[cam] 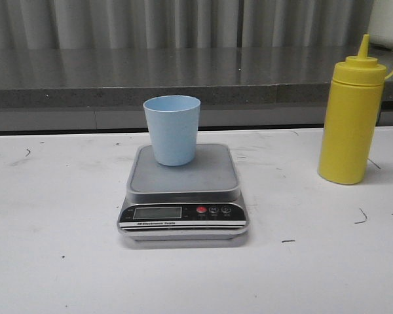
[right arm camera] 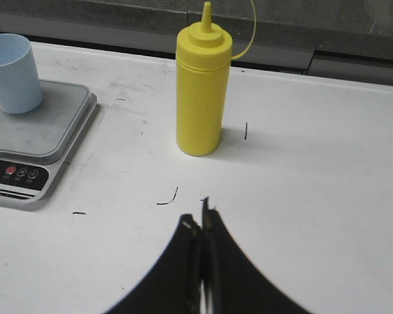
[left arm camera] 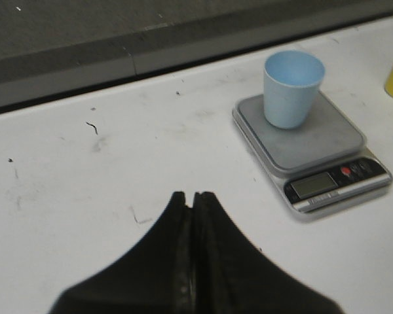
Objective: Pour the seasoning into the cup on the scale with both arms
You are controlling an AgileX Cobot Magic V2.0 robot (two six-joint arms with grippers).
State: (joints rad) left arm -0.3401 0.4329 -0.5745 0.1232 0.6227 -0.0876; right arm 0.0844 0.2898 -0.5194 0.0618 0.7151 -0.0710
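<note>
The light blue cup [cam: 172,129] stands upright on the platform of the silver-grey scale [cam: 183,190] at the table's middle. The yellow seasoning bottle [cam: 352,118] stands upright to the right of the scale, its tip cover hanging off on its tether. Neither arm shows in the front view. In the left wrist view my left gripper [left arm camera: 192,196] is shut and empty over bare table, well short of the cup [left arm camera: 292,88] and scale [left arm camera: 314,147]. In the right wrist view my right gripper [right arm camera: 200,219] is shut and empty, short of the bottle [right arm camera: 202,88]; the cup [right arm camera: 12,72] and scale [right arm camera: 33,140] also show there.
The white table [cam: 59,261] carries small dark scuff marks. A grey ledge [cam: 118,98] and a corrugated wall run along the table's far edge, close behind the cup and the bottle.
</note>
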